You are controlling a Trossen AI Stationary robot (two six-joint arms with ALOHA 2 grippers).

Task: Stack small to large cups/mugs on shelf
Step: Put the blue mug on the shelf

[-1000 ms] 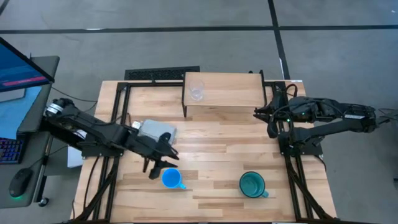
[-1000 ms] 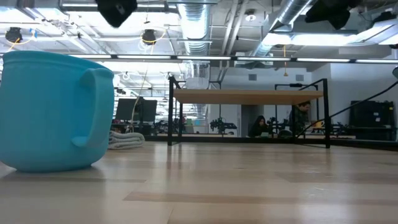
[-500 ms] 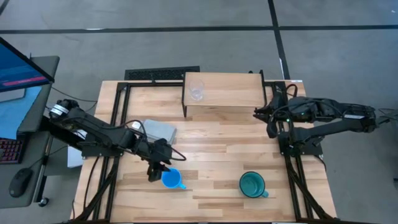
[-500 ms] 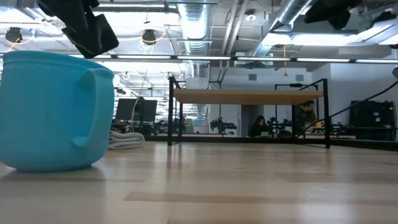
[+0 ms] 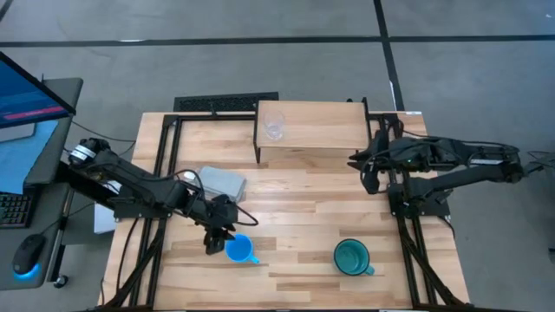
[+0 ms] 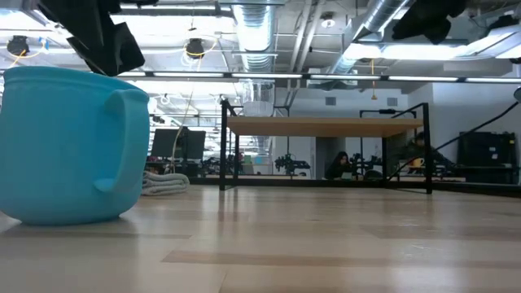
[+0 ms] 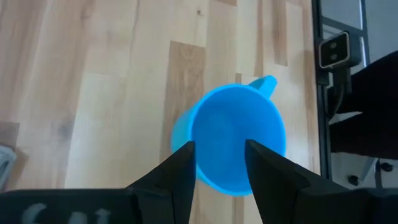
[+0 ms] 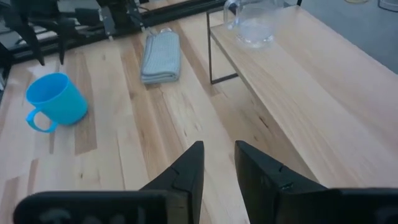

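1. Left jaws (image 7: 217, 168) hang spread just above the blue mug (image 7: 233, 140), one finger over its rim, one over its mouth; it stands on the tabletop (image 5: 295, 208), apart from them.
2. One teal mug (image 5: 352, 257) stands well aside; one folded grey cloth (image 5: 221, 181) lies behind the left jaws.
3. Right jaws (image 8: 217, 163), slightly parted and empty, hover beside the shelf (image 5: 316, 130), where one glass cup (image 5: 274, 125) sits.

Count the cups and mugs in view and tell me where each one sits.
3. The clear glass cup stands on the shelf near its left end. The blue mug sits on the table's front left, under the left claw. The teal mug sits front right. None looks hidden.
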